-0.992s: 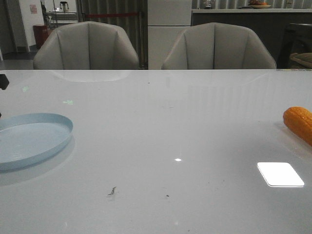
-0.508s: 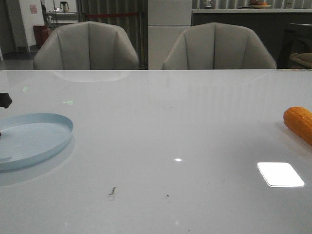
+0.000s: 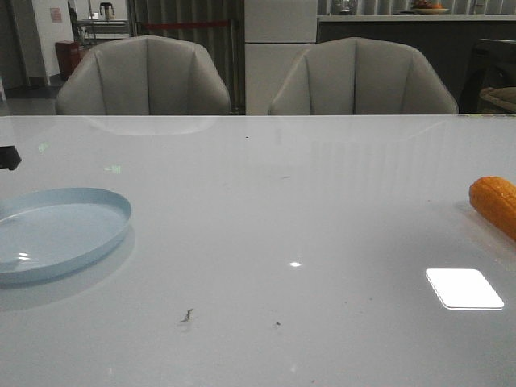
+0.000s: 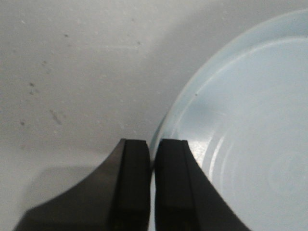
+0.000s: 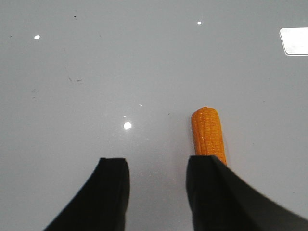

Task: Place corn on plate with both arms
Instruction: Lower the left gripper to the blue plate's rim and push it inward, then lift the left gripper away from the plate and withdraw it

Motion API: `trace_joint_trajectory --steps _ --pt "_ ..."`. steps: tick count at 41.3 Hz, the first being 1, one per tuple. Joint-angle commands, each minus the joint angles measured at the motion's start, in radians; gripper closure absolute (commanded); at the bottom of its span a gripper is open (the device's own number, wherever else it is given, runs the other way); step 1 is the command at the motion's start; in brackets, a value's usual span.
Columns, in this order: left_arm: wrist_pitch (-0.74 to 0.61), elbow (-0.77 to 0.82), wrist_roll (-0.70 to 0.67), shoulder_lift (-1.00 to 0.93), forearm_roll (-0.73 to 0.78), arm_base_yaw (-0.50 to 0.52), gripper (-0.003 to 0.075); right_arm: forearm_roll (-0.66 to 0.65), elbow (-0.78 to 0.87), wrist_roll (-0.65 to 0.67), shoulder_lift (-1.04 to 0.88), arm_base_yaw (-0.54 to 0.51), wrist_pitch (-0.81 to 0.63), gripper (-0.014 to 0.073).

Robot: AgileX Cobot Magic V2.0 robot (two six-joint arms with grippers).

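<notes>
front view: plate (image 3: 56,234) sits at the table's (image 3: 274,201) left edge, corn (image 3: 495,205) at the far right edge, partly cut off; the two are well apart with bare glossy top between. only a small dark bit of the left arm shows at the left border, above the plate. two grey chairs (image 3: 145,76) stand behind the table, out of the way. a flat white rectangle (image 3: 463,288) lies near the corn. left wrist view: left gripper (image 4: 153,159) has its fingers drawn together on the plate's rim, one finger outside the rim, one inside over the pale blue dish; looks clamped on the edge. plate reads as thin, light and stiff, likely to slide easily on this slick top, so a rim hold seems right for dragging. right wrist view: right gripper (image 5: 158,168) with fingers spread wide, nothing between them; the corn lies just ahead of one finger, its near end hidden behind that fingertip, so it is off to one side of the gap rather than centred. corn looks hard, glossy, round, probably light and prone to roll or slip; best taken across its thick middle, fingers square to its length. nothing stands between the gripper and corn.
</notes>
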Motion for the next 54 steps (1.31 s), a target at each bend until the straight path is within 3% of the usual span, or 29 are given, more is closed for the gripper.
trace_joint_trajectory --steps 1,11,19,33,43,47,54 --pt "0.062 -0.075 -0.002 -0.043 -0.069 -0.018 0.0627 0.003 -0.034 0.002 -0.005 0.002 -0.069 0.0186" --pt "0.106 -0.221 -0.002 -0.043 -0.167 -0.122 0.0627 0.003 -0.034 0.002 -0.005 0.002 -0.068 0.0186" --pt "0.055 -0.250 -0.002 -0.043 -0.264 -0.244 0.0627 0.003 -0.034 0.002 -0.005 0.002 -0.059 0.0186" --pt "-0.019 -0.250 -0.002 -0.001 -0.264 -0.446 0.0627 0.003 -0.034 0.002 -0.005 0.002 -0.003 0.0186" --pt "-0.041 -0.250 -0.002 0.044 -0.235 -0.507 0.0622 0.003 -0.034 0.002 -0.005 0.002 0.020 0.0186" --pt "-0.037 -0.250 -0.002 0.068 -0.226 -0.517 0.0575 0.003 -0.034 0.002 -0.005 0.002 0.023 0.0186" --pt "-0.027 -0.250 -0.002 0.110 -0.219 -0.519 0.0397 0.003 -0.034 0.002 -0.005 0.002 0.023 0.0186"
